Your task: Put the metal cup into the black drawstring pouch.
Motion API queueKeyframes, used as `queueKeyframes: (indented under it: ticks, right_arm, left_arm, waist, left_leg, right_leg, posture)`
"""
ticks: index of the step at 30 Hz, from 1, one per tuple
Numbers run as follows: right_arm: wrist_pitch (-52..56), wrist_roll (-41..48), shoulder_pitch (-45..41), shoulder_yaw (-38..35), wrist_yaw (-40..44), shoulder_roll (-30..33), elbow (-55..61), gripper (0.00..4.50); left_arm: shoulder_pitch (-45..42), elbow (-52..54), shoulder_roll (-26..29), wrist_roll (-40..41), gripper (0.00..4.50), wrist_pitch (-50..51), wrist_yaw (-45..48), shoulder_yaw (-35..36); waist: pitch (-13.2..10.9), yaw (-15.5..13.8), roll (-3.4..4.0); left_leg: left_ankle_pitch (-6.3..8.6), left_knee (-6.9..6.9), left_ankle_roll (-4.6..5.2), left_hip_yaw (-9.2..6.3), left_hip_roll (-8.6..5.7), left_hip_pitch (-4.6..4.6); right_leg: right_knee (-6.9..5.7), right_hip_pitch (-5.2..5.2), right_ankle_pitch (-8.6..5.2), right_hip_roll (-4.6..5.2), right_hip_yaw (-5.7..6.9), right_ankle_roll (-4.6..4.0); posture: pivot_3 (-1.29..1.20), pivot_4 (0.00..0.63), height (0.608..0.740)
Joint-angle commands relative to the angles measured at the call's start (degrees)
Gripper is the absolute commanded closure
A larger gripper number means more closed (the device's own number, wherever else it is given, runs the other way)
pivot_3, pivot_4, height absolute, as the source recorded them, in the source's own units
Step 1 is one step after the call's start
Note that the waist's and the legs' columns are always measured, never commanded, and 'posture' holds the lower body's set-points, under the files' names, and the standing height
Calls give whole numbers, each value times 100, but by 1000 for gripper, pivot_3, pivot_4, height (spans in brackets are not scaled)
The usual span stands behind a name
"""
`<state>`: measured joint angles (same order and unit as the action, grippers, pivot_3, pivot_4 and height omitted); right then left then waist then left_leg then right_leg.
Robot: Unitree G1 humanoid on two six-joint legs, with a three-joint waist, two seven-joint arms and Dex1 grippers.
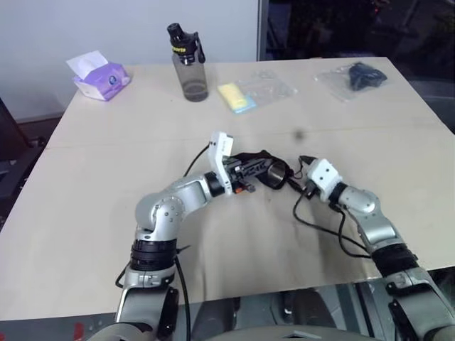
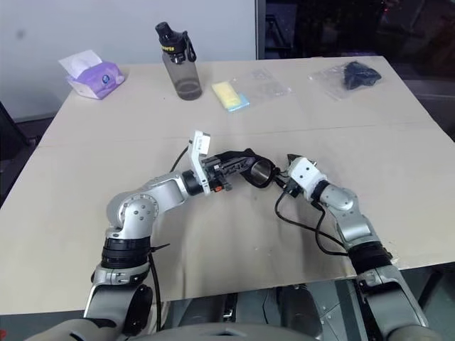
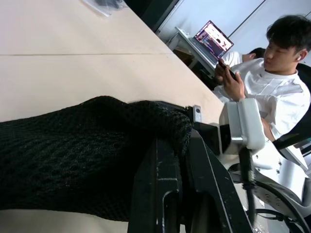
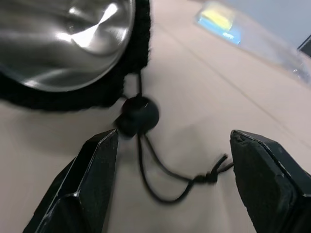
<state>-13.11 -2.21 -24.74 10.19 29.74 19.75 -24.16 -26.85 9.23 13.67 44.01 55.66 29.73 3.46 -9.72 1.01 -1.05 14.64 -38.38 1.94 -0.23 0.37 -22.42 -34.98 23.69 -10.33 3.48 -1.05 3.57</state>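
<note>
Pinching black drawstring pouch (image 2: 245, 165): left gripper (image 2: 238, 170), level | right gripper (image 4: 170, 160): wide, beside metal cup (image 4: 68, 36)

Beige table (image 1: 85, 185): tissue pack (image 1: 101, 75), water bottle (image 1: 188, 62), two plastic-wrapped items.

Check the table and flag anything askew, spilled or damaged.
Nothing stands out. The metal cup sits inside the mouth of the black drawstring pouch, which the left gripper pinches. The pouch's cord trails loose on the table before the open right gripper. The water bottle stands upright.
</note>
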Motion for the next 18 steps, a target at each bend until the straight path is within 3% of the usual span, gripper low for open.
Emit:
queueKeyframes:
  ticks: [1, 3, 9, 18]
  right_arm:
    - [-98, -134, -116, -142, -368, -123, -612, 1178]
    - [-149, -155, -188, -209, -542, -140, -788, 1589]
    - [-402, -333, -230, -294, -833, 75, -960, 4453]
    - [-387, -240, -324, -552, -896, 343, -161, 4453]
  left_arm:
    - [-29, 252, 42, 128, 4500, 25, 20, 36]
    - [-34, 264, 69, 143, 4500, 79, -10, 63]
    - [-99, 270, 122, 247, 4500, 223, -99, 205]
    - [-25, 285, 161, 204, 4500, 148, -87, 164]
  waist:
    - [1, 0, -1]
    - [1, 0, 0]
    - [3, -29, -4]
    - [-1, -16, -1]
  left_leg:
    - [-4, 0, -6, 1, 0, 1]
    - [-7, 0, -11, 0, 0, 1]
    - [-9, 0, -13, -3, -5, -1]
    - [-9, 4, -13, -6, -8, -16]
  right_leg:
    - [-2, 0, 1, -1, 1, -1]
    - [-3, -2, 3, -4, 1, -5]
    - [-2, -5, 4, -3, -4, -6]
    - [5, 3, 4, -1, -4, -7]
  posture:
    - [0, 150, 740]
    - [0, 150, 740]
    - [0, 150, 740]
    - [0, 150, 740]
